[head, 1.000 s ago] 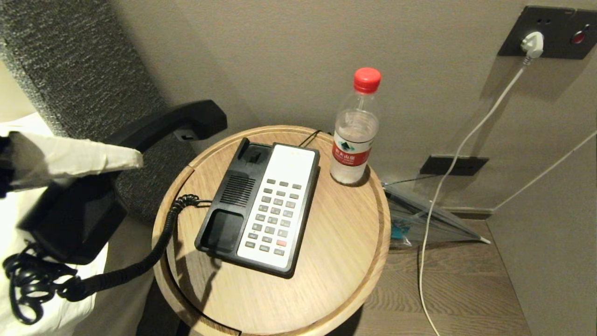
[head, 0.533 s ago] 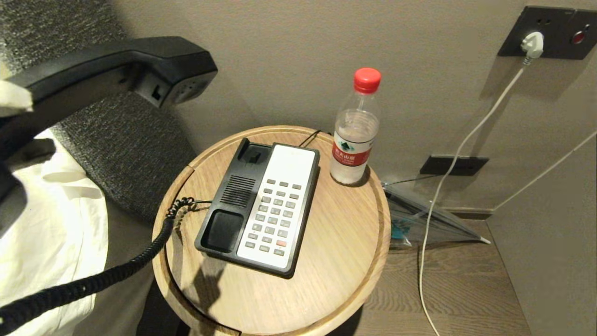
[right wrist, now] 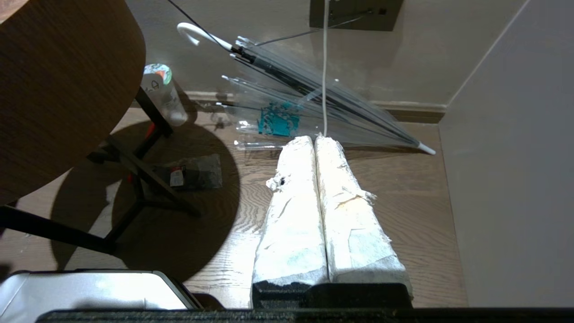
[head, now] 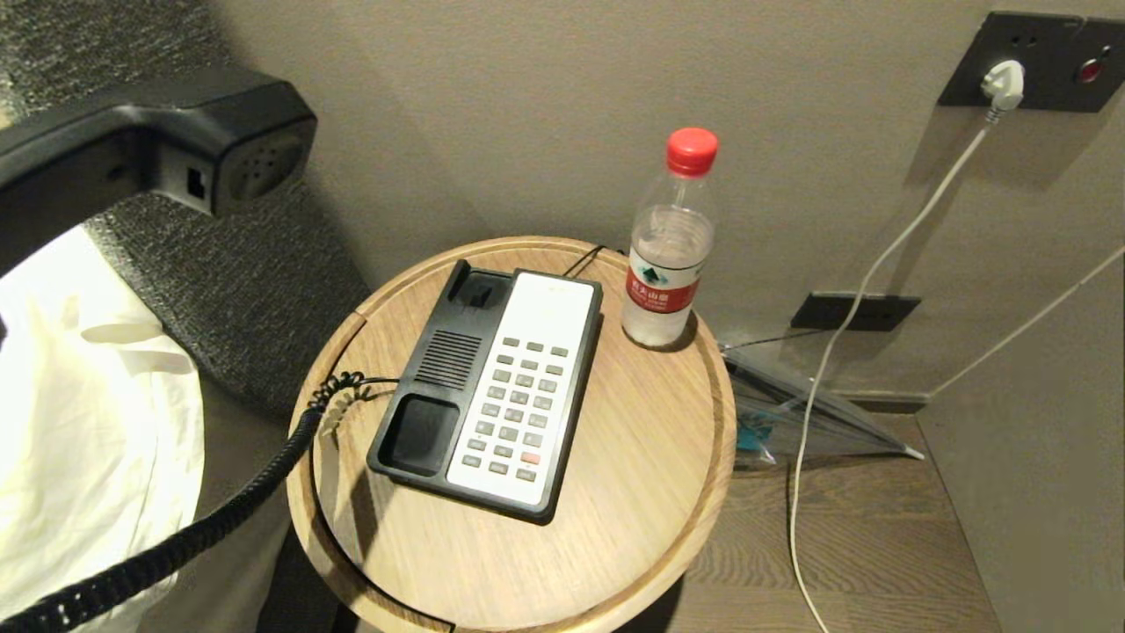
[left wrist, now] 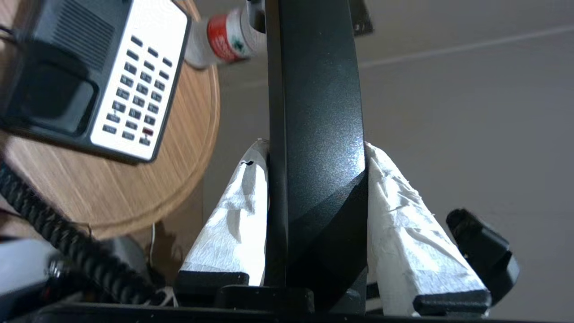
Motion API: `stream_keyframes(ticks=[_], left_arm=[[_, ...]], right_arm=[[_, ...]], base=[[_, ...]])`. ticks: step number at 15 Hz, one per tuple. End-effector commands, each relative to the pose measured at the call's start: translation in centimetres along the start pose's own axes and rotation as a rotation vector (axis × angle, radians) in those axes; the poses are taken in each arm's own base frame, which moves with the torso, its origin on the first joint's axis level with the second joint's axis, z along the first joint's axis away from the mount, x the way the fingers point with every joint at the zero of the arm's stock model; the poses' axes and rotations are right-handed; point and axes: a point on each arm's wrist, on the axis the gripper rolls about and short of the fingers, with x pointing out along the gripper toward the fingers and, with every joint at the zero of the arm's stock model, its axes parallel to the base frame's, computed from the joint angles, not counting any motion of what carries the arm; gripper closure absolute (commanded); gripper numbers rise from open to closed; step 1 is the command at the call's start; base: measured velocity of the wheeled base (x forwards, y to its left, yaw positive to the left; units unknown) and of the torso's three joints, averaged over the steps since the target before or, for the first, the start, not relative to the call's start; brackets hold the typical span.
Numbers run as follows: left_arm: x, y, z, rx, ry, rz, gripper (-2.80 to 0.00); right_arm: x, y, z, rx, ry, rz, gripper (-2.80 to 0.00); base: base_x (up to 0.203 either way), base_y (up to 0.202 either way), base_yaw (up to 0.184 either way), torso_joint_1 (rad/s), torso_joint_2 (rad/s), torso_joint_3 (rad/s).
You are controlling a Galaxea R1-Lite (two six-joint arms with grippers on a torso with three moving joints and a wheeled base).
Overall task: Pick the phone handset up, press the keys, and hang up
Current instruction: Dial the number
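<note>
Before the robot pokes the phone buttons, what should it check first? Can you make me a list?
1. Handset gripped between the left gripper jaws: ok.
2. Handset lifted off the phone base: ok.
3. Buttons uncovered: ok.
4. Coiled cord off the buttons: ok.
5. Water bottle beside the base, apart from the buttons: ok.
6. Right gripper near the buttons: not ok, it hangs over the floor beside the table, jaws shut.

The phone base (head: 489,392) sits on the round table (head: 650,492), a bottle (head: 670,246) behind it to the right.
</note>
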Motion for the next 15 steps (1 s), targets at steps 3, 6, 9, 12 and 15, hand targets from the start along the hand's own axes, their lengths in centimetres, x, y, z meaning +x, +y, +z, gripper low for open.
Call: stream_keyframes(ticks=[3, 6, 9, 12, 15], left_arm=[[-1.5, 0.6, -0.7, -0.014, -0.065, 0.020, 0.00], [-2.1, 0.6, -0.9, -0.015, -0.090, -0.012, 0.00], [-1.6, 1.8, -1.6, -0.006, -0.090, -0.020, 0.00], [-1.6, 2.3, -2.0, -0.007, -0.081, -0.019, 0.00], [-2.2, 2.3, -2.3, -0.001, -0.082, -0.040, 0.00]], right_arm=[[0.0, 0.0, 0.0, -0.001, 0.002, 0.001, 0.00], [0.0, 0.0, 0.0, -0.001, -0.001, 0.000, 0.00], [0.0, 0.0, 0.0, -0.001, 0.002, 0.001, 0.00], [0.0, 0.0, 0.0, -0.001, 0.002, 0.000, 0.00], [0.0, 0.0, 0.0, -0.007, 0.002, 0.002, 0.00]], base=[[0.000, 0.000, 0.000, 0.000, 0.00, 0.000], [0.000, 0.000, 0.000, 0.000, 0.00, 0.000], [0.000, 0.000, 0.000, 0.000, 0.00, 0.000], [0.000, 0.000, 0.000, 0.000, 0.00, 0.000], [0.000, 0.000, 0.000, 0.000, 0.00, 0.000]])
